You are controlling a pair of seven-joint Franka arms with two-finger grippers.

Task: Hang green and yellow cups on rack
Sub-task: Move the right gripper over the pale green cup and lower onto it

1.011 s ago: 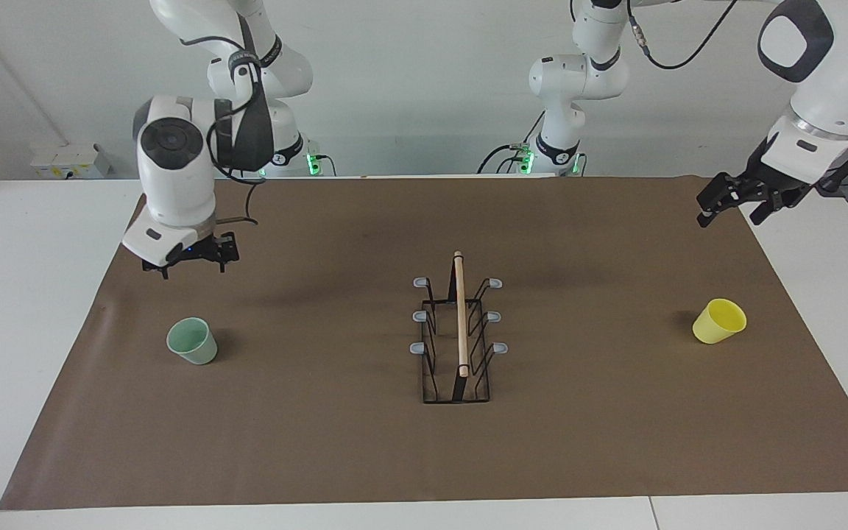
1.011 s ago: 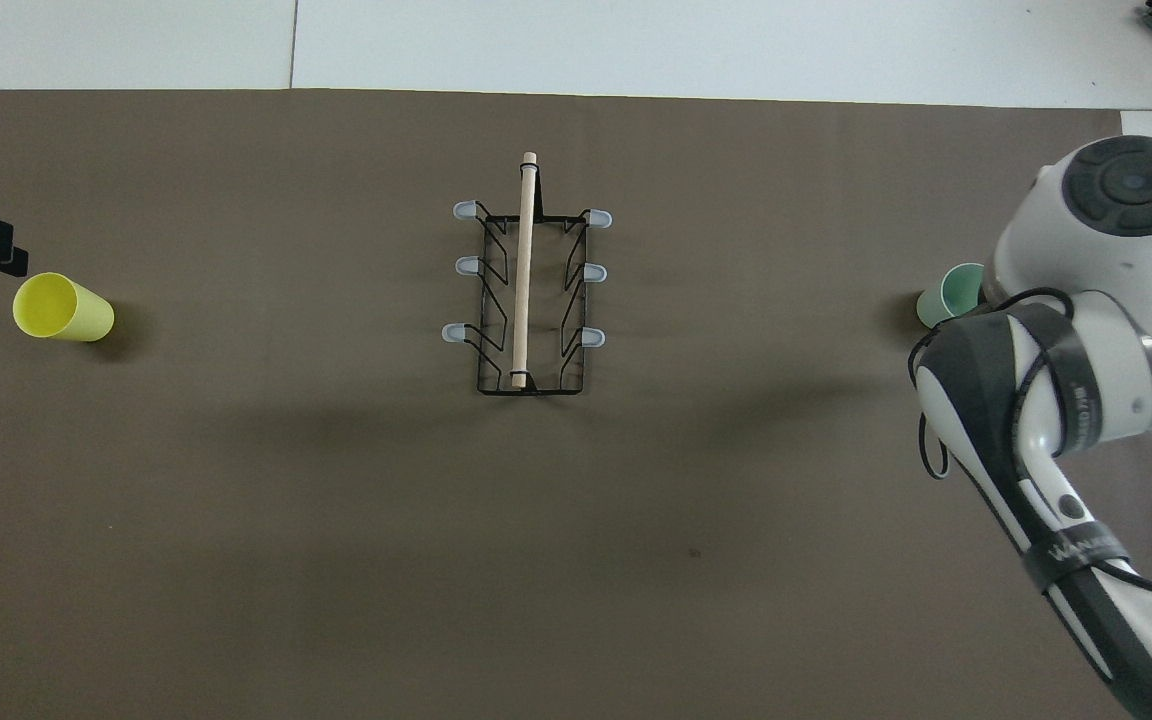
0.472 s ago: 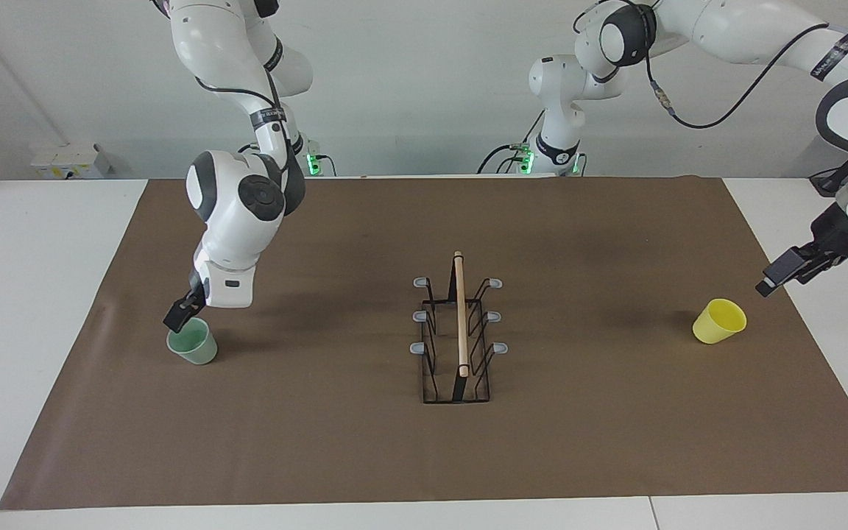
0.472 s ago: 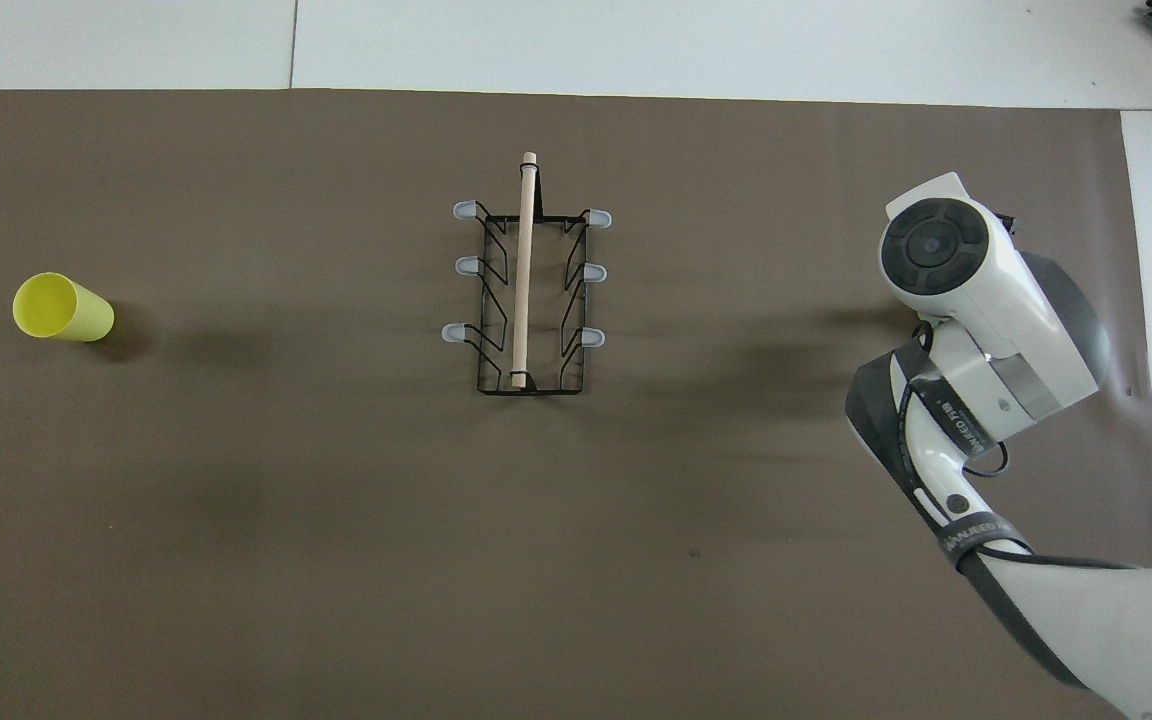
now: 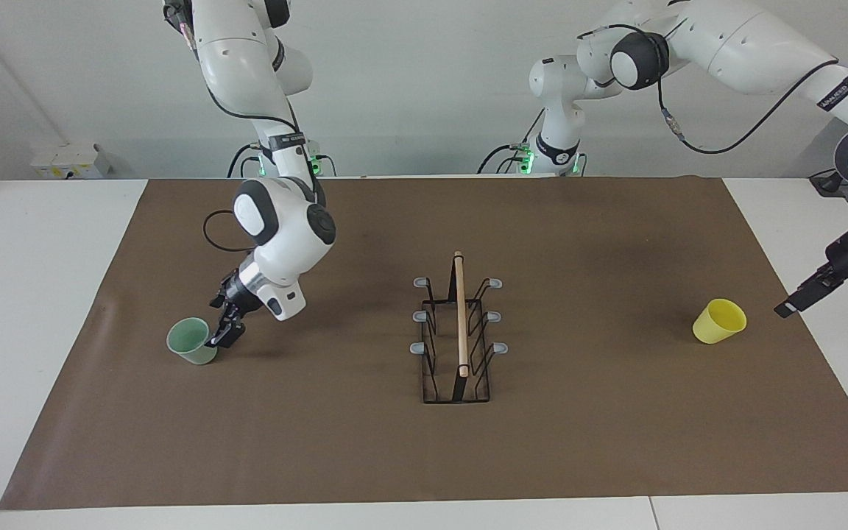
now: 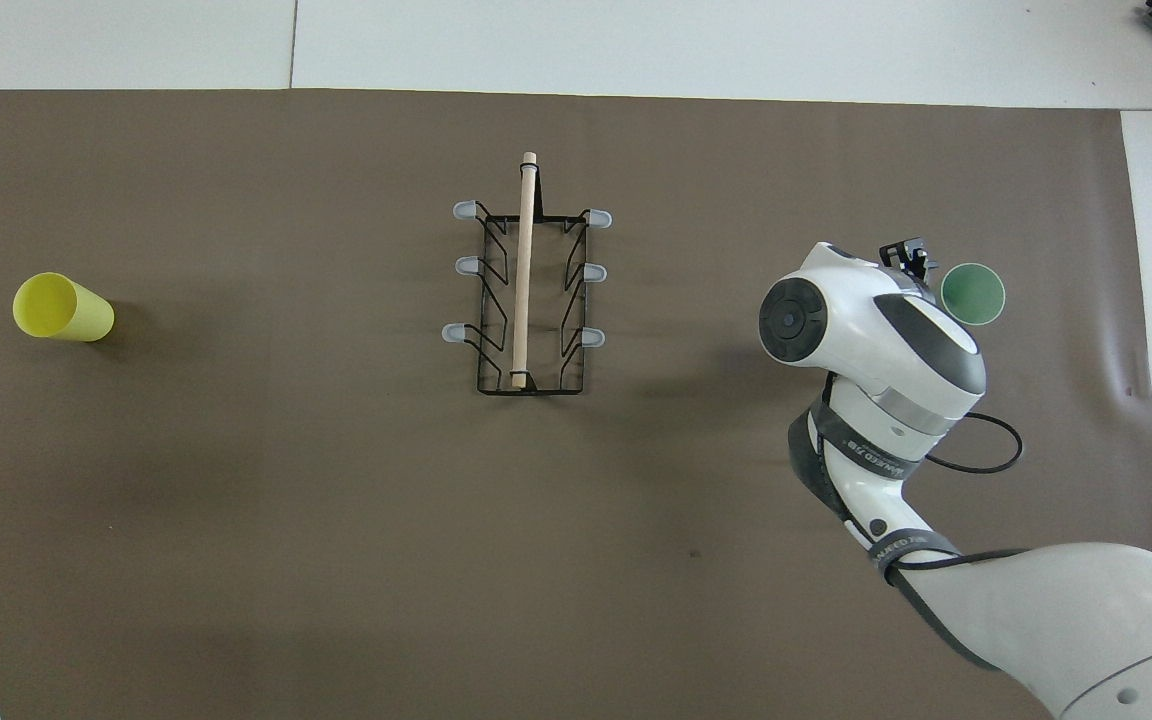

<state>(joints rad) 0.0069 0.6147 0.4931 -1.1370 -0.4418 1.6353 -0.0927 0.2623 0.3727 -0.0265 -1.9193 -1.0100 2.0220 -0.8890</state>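
light: bright, even, from above | shadows: soft, faint on brown mat (image 5: 615,442) | focus: sharp

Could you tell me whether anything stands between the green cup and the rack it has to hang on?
Only the right gripper, low beside the green cup on the side toward the rack. Otherwise only bare brown mat lies between them.

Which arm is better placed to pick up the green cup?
The right: its claw sits low beside the green cup, while the left claw is near the yellow cup.
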